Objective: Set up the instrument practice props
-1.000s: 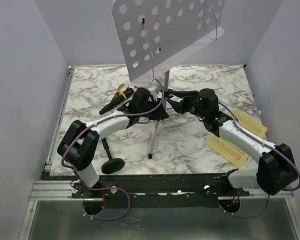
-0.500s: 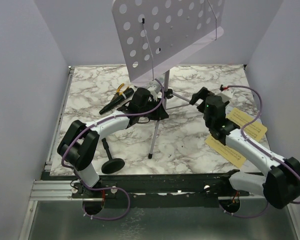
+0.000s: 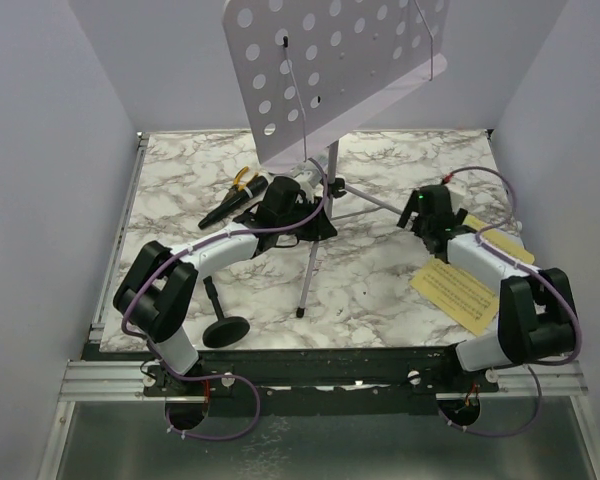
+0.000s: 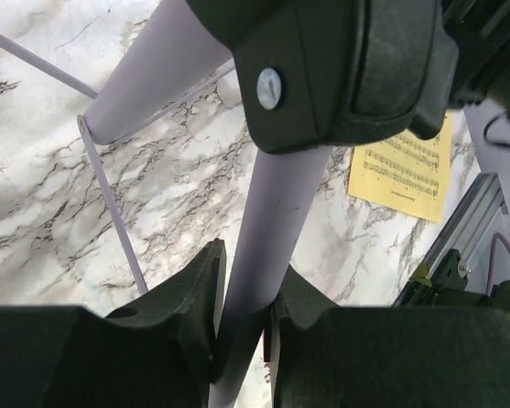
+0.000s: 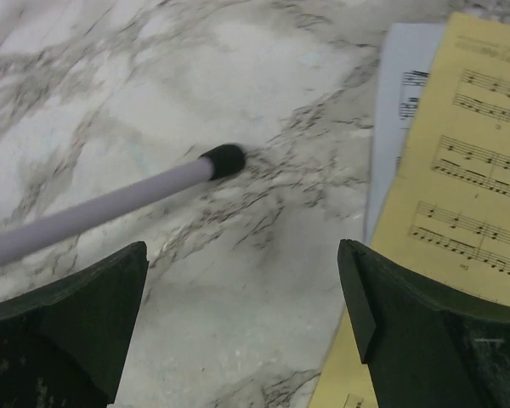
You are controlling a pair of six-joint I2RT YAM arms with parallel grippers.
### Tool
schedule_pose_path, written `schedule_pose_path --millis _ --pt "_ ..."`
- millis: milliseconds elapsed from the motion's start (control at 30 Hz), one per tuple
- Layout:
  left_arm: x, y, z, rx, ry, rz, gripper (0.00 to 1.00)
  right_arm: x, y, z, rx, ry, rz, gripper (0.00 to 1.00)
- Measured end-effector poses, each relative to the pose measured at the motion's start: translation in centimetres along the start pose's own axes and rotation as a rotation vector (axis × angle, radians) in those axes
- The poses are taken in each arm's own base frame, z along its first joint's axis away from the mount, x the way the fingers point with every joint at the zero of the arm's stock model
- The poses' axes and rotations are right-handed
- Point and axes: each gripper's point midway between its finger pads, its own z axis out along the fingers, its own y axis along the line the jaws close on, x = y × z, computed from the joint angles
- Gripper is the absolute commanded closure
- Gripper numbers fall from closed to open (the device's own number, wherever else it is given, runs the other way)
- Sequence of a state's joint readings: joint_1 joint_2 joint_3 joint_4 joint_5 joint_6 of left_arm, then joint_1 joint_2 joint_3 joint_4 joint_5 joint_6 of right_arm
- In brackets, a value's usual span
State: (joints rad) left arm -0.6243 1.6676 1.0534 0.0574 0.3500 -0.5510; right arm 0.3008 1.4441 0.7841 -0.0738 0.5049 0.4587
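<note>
The lilac hole-punched music stand (image 3: 340, 70) stands upright at the table's middle on its thin tripod. My left gripper (image 3: 305, 200) is shut on its pole (image 4: 272, 246), one finger on each side. My right gripper (image 3: 423, 212) is open and empty, low over the marble by the black-capped tip of one tripod leg (image 5: 223, 160). Yellow sheet-music pages (image 3: 460, 295) lie at the right, with another (image 3: 500, 245) beside them; in the right wrist view a yellow page (image 5: 467, 195) overlaps a white page (image 5: 399, 102). The black microphone (image 3: 235, 205) lies at the left. The short mic stand (image 3: 225, 330) is at the front left.
Yellow-handled pliers (image 3: 245, 180) lie behind the microphone. Another tripod leg reaches forward to the table's front middle (image 3: 300, 312). Grey walls close in the table on the left, right and back.
My right arm has pulled back from the stand's middle to the right, folding in near the sheet music, its gripper now over the tripod leg's tip. The left arm and stand have not moved.
</note>
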Motion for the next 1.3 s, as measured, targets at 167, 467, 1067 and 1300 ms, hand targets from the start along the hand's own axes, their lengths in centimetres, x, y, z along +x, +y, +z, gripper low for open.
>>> schedule_pose_path --millis 167,467,1067,1300 --pt "0.2 0.0 -0.2 -0.003 0.004 -0.015 0.66 -1.6 -7.6 2.8 0.101 0.051 0.326 0.0" --pt "2.0 0.1 -0.4 -0.009 0.058 -0.08 0.49 3.9 -16.8 3.8 0.418 0.23 0.666 0.0" --pt "1.7 -1.4 -3.9 0.023 -0.01 -0.086 0.15 6.8 1.0 0.0 -0.151 0.395 0.277 0.0" --pt "5.9 1.1 -7.9 -0.083 0.033 -0.161 0.12 9.1 1.4 -4.0 -0.23 0.494 0.218 0.0"
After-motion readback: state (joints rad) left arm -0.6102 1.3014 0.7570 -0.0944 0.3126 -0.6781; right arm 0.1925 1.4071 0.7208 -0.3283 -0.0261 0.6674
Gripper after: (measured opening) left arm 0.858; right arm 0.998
